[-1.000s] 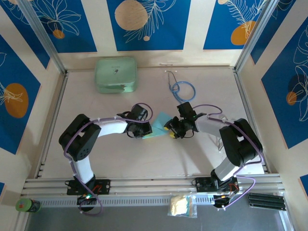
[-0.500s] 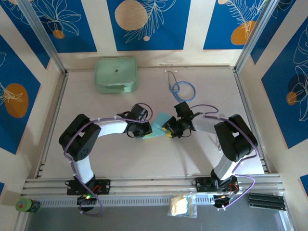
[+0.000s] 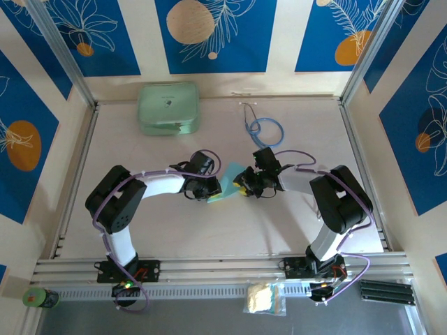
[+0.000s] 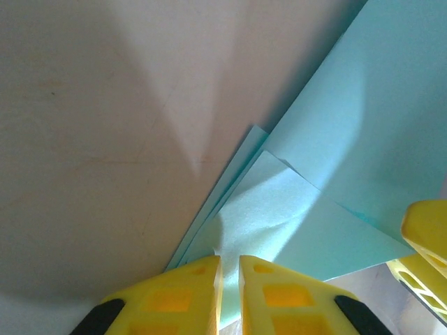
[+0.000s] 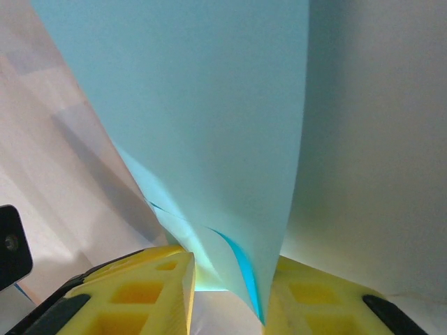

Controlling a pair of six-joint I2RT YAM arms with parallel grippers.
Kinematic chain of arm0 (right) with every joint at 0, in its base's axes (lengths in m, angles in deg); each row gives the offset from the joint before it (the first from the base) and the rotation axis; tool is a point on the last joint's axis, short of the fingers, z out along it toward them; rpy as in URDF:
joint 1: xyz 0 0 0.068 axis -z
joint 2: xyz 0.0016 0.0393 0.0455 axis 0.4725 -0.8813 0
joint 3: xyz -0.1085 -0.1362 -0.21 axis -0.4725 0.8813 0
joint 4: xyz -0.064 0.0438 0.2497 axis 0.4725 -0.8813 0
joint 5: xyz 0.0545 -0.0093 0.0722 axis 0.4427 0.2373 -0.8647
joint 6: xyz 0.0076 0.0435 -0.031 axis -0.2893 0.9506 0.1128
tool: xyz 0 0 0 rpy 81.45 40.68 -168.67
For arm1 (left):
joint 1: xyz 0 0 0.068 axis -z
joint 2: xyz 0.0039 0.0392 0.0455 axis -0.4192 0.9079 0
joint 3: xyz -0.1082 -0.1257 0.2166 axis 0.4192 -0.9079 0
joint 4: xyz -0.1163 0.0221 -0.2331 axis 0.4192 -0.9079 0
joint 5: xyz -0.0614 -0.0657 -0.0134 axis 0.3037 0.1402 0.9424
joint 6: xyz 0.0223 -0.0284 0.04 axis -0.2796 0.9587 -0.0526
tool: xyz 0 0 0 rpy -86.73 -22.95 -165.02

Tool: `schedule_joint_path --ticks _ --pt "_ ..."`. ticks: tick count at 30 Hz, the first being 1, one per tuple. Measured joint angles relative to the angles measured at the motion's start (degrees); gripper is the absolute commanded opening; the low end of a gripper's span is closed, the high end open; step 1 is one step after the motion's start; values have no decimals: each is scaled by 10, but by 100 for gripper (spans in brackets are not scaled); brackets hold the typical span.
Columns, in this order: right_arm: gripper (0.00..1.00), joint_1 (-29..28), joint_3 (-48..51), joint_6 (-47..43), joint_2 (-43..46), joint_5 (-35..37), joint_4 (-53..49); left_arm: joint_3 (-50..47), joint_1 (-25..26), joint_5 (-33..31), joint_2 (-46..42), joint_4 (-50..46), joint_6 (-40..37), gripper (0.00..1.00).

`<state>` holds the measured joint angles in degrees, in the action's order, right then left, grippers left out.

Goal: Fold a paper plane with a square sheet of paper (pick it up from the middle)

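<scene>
The light-blue square sheet of paper [image 3: 228, 181] lies partly folded at mid-table between both grippers. In the left wrist view its layered flaps [image 4: 328, 160] spread over the table, and my left gripper [image 4: 230, 272] is slightly open at the near edge, the sheet visible through the thin slit between the yellow fingers. My right gripper [image 5: 230, 293] stands open around a raised, curling fold of the paper [image 5: 209, 112]. That fold leans against the right finger [image 5: 328, 300] and stays clear of the left one. A right fingertip [image 4: 427, 234] shows at the edge of the left wrist view.
A mint-green rounded case [image 3: 167, 108] sits at the back left. A blue-tubed stethoscope [image 3: 264, 129] lies at the back centre. Metal frame rails [image 3: 77, 167] border the table. A small packet [image 3: 264, 299] and a green can [image 3: 40, 298] rest by the near rail.
My right gripper has slid left toward the paper and its jaws have narrowed around the raised fold. The left gripper has stayed in place, still slightly open at the sheet.
</scene>
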<state>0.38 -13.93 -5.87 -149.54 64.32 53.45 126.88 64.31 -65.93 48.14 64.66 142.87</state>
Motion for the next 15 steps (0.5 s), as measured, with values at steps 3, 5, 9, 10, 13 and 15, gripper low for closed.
schedule_joint_path --ticks 3,5,9,10,13,15 --pt "25 0 1 0 0 -5 9 0 0 0 0 0 2 16" --pt "23 -1 1 0 0 -9 16 0 0 0 0 0 3 17" --pt "16 -3 1 -3 -2 -11 21 0 -1 0 0 0 4 18" --pt "14 -3 1 -2 -2 -12 21 0 -1 1 0 0 5 18" --pt "8 -3 1 -4 -2 -12 20 0 -5 2 -1 1 4 20" --pt "5 -3 1 -7 -2 -12 16 0 -6 2 -5 0 4 23"
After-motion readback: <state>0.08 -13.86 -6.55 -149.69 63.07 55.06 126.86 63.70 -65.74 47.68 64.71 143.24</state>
